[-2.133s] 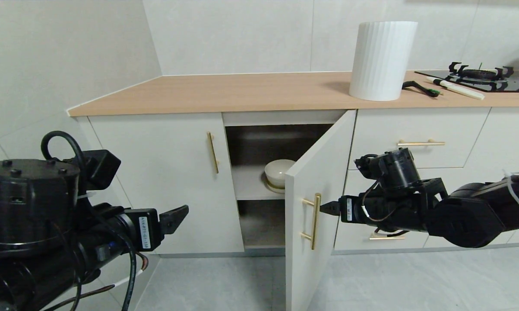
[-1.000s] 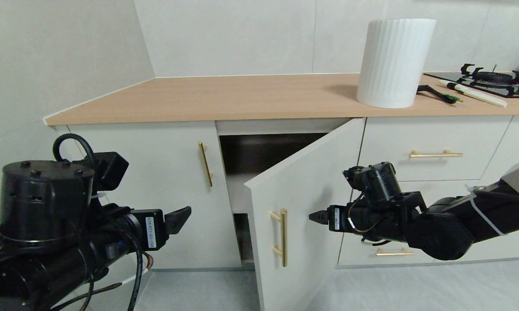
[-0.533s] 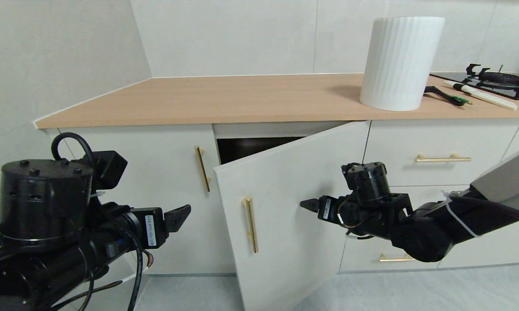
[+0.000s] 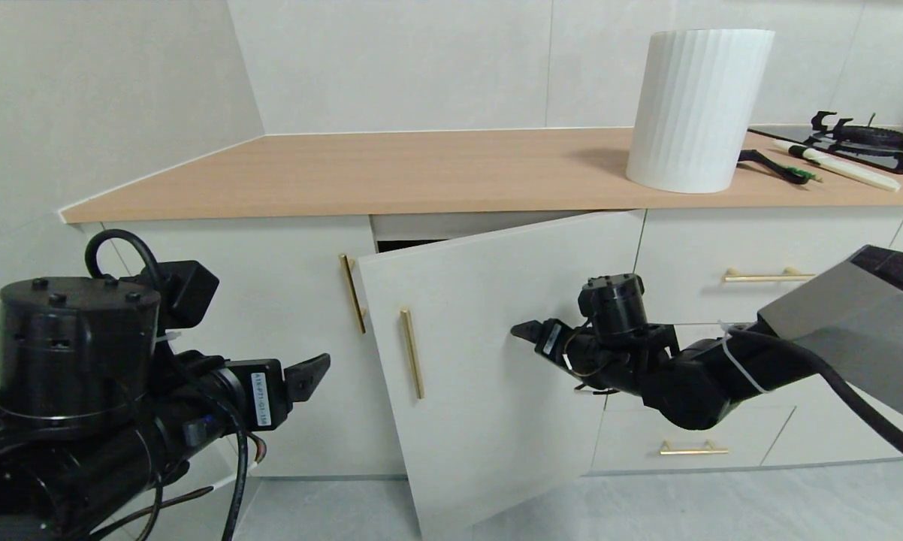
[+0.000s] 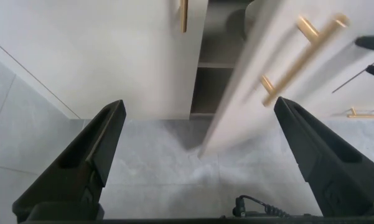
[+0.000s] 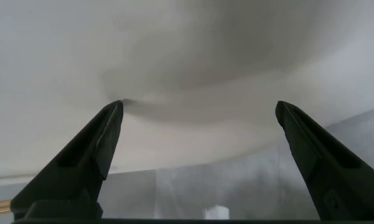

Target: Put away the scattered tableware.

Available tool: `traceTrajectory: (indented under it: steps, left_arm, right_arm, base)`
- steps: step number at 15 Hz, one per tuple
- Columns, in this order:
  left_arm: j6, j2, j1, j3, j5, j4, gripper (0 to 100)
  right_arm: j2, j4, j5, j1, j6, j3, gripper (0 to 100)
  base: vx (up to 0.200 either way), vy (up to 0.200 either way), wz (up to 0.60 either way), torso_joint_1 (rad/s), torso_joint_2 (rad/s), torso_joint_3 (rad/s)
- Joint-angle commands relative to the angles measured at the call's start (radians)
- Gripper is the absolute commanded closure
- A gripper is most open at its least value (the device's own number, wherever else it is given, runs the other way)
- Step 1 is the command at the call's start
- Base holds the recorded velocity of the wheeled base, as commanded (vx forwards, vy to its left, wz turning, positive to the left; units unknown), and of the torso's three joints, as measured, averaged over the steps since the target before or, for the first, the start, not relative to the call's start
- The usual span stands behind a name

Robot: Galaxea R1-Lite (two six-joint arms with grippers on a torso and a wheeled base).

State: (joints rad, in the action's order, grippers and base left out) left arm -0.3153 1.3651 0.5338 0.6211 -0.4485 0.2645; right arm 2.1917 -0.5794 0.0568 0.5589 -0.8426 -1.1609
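The white cabinet door point(image 4: 496, 361) with a gold bar handle point(image 4: 412, 353) stands almost closed, leaving a thin dark gap point(image 4: 406, 242) at its top. My right gripper point(image 4: 523, 330) is open, with its tip against the door's outer face, which spans the right wrist view point(image 6: 193, 62) between the spread fingers point(image 6: 81, 168). My left gripper point(image 4: 312, 372) hangs open and holds nothing, low at the left in front of the neighbouring door. The left wrist view shows the door point(image 5: 249, 81) ajar, its handle point(image 5: 302, 53) and the shelf gap behind it. The door hides whatever is in the cabinet from the head view.
A tall white ribbed cylinder point(image 4: 696, 109) stands on the wooden worktop point(image 4: 384, 169). A knife point(image 4: 835, 161) and a black-handled tool point(image 4: 771, 165) lie beside a gas hob point(image 4: 865, 135). Drawers with gold handles point(image 4: 767, 276) are at the right. Grey floor lies below.
The door has swung from wide open to nearly closed, with my right gripper following it leftward. The bowls on the shelf are now hidden in the head view. The head view shifted; my left arm moved too.
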Motion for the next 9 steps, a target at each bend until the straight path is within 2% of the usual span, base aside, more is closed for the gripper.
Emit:
traceTrajectory:
  steps: [1, 9]
  left_arm:
    - [0.001, -0.003, 0.000, 0.000, -0.001, 0.001, 0]
    - [-0.001, -0.001, 0.000, 0.000, -0.001, 0.001, 0]
  right_arm:
    - [0.043, 0.003, 0.031, -0.021, -0.020, -0.048, 0]
    - [0.126, 0.012, 0.199, -0.082, -0.027, -0.149, 0]
  base:
    - [0.000, 0.000, 0.00, 0.000, 0.00, 0.000]
    - [0.000, 0.000, 0.00, 0.000, 0.00, 0.000]
